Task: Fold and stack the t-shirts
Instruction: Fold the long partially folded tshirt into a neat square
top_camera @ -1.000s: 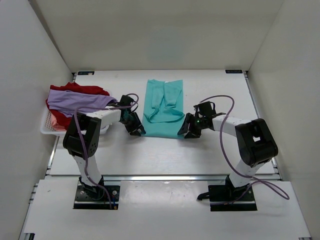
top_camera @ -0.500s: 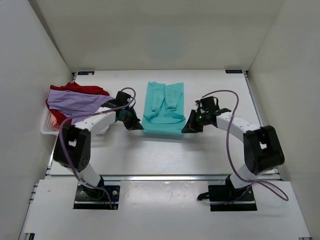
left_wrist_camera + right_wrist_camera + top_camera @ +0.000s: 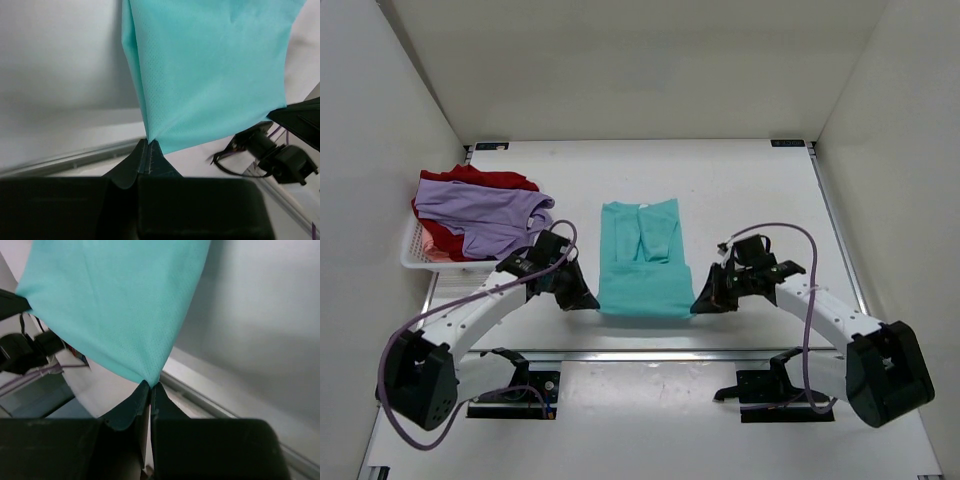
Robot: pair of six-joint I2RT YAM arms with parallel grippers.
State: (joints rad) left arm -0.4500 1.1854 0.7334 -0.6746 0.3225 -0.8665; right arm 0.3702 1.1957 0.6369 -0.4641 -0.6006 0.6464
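The soft teal short-sleeved t-shirt (image 3: 640,258) lies in the middle of the top view on the white desk (image 3: 750,190). Its sleeves are turned in over the body, so it makes a narrow upright rectangle with the collar at the top. The left hand (image 3: 584,298) is clamped tight on the shirt's lower left corner and the right hand (image 3: 704,303) on its lower right corner. Both wrist views show a peak of teal cloth pinched between closed fingers, with the lower edge raised off the desk.

By my reading, the lengthwise folds of this first shirt are done and the crosswise fold, bringing the hem up toward the collar, is already made.

At the left of the frame the lavender-purple cloth shirt (image 3: 480,215) lies crumpled on top of the red cloth shirt (image 3: 485,180), both heaped over the white plastic lattice basket (image 3: 415,258). Neither looks folded. No stack exists yet, so most of the task is left.
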